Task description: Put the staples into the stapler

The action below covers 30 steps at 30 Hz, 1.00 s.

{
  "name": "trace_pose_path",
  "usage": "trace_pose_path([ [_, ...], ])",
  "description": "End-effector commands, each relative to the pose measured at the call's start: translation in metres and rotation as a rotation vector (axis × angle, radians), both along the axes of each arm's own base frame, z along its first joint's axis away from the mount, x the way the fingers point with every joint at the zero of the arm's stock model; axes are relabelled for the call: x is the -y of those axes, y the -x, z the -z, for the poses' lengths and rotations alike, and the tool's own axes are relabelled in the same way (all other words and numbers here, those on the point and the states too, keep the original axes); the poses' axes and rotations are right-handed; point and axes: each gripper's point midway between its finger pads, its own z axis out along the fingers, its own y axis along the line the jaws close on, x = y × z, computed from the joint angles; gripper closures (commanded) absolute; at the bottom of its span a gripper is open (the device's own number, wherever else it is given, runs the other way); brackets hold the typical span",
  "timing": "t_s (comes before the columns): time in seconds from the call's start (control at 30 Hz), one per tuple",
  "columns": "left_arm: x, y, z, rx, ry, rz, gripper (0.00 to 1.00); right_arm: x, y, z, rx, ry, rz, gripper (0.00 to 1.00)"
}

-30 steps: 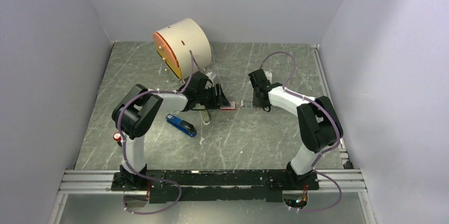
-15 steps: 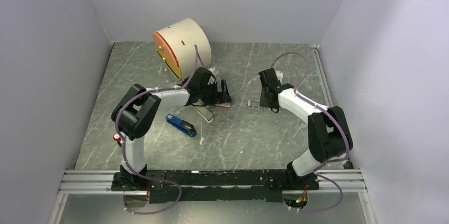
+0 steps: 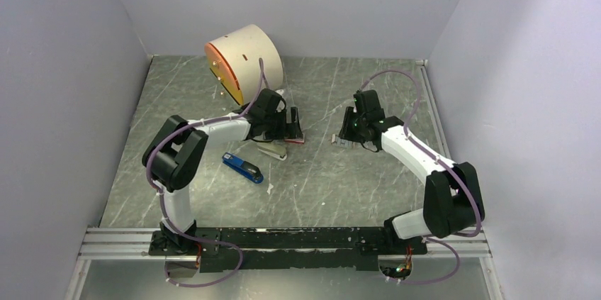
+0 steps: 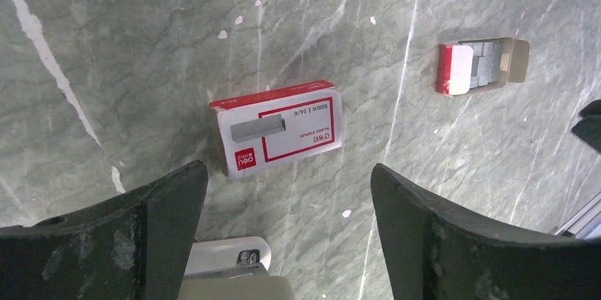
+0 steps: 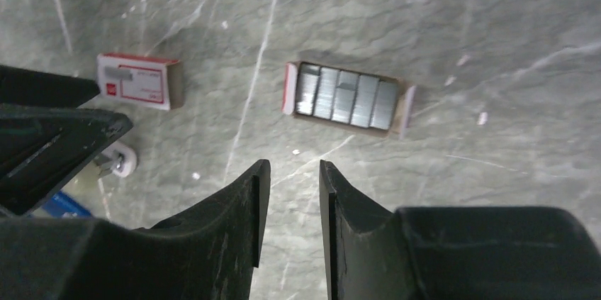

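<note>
The staples (image 5: 345,94) lie as silvery strips side by side in a small open cardboard tray (image 3: 342,142) on the table, also seen in the left wrist view as grey strips (image 4: 484,59). My right gripper (image 5: 293,167) hovers just short of that tray, open by a narrow gap with nothing between its fingers. The blue stapler (image 3: 243,167) lies flat in front of the left arm, untouched; a corner of it (image 5: 64,204) shows in the right wrist view. My left gripper (image 4: 287,172) stands wide open above the table, near a red-and-white staple box (image 4: 278,128).
A pale grey-green stapler (image 3: 273,151) lies under the left gripper, its end (image 4: 227,264) between the fingers' bases. A beige drum with an orange face (image 3: 244,62) lies at the back left. Walls close in the grey marbled table (image 3: 333,193).
Both grippers opened, the left one wide, the right one from shut to a narrow gap. The box and the tray now lie free on the table. The right arm rose a little.
</note>
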Motion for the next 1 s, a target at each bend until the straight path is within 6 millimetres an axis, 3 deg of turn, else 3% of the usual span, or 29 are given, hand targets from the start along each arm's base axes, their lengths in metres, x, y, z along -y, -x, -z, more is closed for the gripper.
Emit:
trace_pose_path([
  [0.0, -0.005, -0.01, -0.029, 0.074, -0.001, -0.044, 0.12, -0.031, 0.008, -0.001, -0.011, -0.156, -0.062, 0.66],
  [0.13, -0.013, -0.015, -0.056, 0.148, 0.01, -0.083, 0.14, -0.054, 0.014, 0.005, -0.03, -0.184, -0.075, 0.69],
  [0.27, -0.02, -0.015, -0.103, 0.25, 0.057, -0.107, 0.16, -0.086, 0.018, 0.007, -0.034, -0.218, -0.056, 0.68],
  [0.4, -0.04, -0.006, -0.15, 0.361, 0.088, -0.151, 0.15, -0.115, 0.02, 0.016, -0.072, -0.223, 0.01, 0.62],
  [0.53, -0.063, 0.009, -0.182, 0.436, 0.103, -0.201, 0.14, -0.138, 0.021, 0.033, -0.123, -0.244, 0.035, 0.63],
  [0.7, -0.092, 0.036, -0.195, 0.471, 0.112, -0.248, 0.12, -0.158, 0.008, 0.043, -0.131, -0.287, 0.058, 0.65],
  [0.97, -0.123, 0.057, -0.187, 0.481, 0.064, -0.302, 0.03, -0.182, -0.009, 0.066, -0.173, -0.306, 0.085, 0.63],
])
